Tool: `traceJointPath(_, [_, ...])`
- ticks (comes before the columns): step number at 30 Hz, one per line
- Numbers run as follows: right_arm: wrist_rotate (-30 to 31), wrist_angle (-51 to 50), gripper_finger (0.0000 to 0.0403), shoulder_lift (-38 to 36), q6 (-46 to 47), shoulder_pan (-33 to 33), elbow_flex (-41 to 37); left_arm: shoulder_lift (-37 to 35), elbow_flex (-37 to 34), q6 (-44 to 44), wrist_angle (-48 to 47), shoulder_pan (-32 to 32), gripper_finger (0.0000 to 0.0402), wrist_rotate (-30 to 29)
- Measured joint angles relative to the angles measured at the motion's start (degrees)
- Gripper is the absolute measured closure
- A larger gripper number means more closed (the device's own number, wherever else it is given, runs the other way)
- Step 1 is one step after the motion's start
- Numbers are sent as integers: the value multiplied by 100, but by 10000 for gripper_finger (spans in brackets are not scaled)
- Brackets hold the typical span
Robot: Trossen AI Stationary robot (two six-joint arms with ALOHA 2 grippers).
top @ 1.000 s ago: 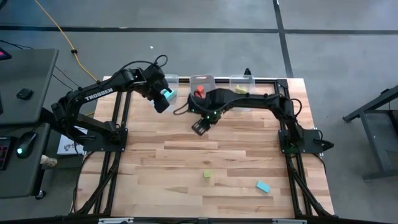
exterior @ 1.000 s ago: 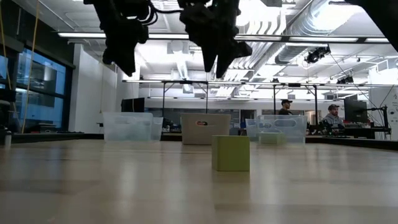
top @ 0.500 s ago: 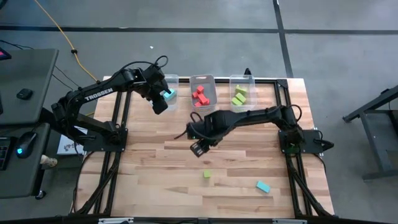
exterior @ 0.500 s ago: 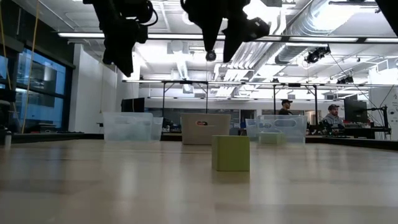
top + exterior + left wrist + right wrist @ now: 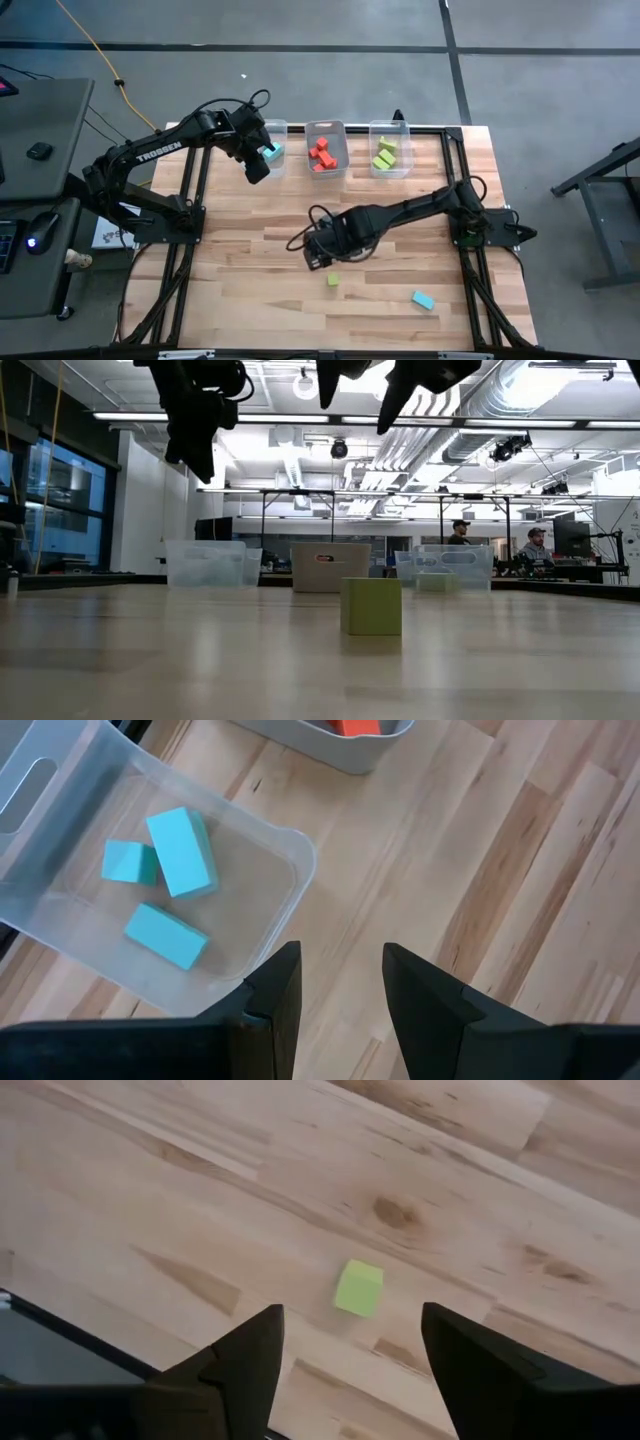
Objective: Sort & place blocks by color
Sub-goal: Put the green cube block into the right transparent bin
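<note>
A lime green cube (image 5: 333, 281) rests flat on the table near its front; it also shows in the low view (image 5: 371, 606) and the right wrist view (image 5: 359, 1288). A light blue block (image 5: 423, 299) lies to its right. My right gripper (image 5: 318, 256) hovers open above the table, just far-left of the green cube, touching nothing. My left gripper (image 5: 258, 168) hangs open and empty by the near edge of the left bin (image 5: 290, 860), which holds three blue blocks (image 5: 180, 850).
Three clear bins line the far edge: the left one (image 5: 272, 135) with blue blocks, the middle one (image 5: 325, 128) with red blocks (image 5: 321, 155), the right one (image 5: 389, 128) with green blocks (image 5: 384, 155). People sit in the room beyond the table (image 5: 535, 545).
My right gripper has swung from beside the middle bin toward the table's near edge, ending above the green cube's far side. It has rolled about its axis and its fingers have spread wider. The blocks lie where they were.
</note>
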Motion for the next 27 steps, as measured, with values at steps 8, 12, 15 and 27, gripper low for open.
traceJointPath(8, [100, 83, 174, 333, 529, 234, 0, -4, 0, -1, 4, -225, 284, 0])
traceJointPath(12, [130, 88, 174, 549, 649, 269, -2, -4, 0, -1, 2, -364, 284, 2])
traceJointPath(15, [56, 91, 174, 698, 687, 277, -2, -4, 0, -1, 3, -433, 284, 8])
traceJointPath(27, [-420, 188, 174, 1289, 691, 384, -2, -4, 0, 0, 0, -491, 284, 4])
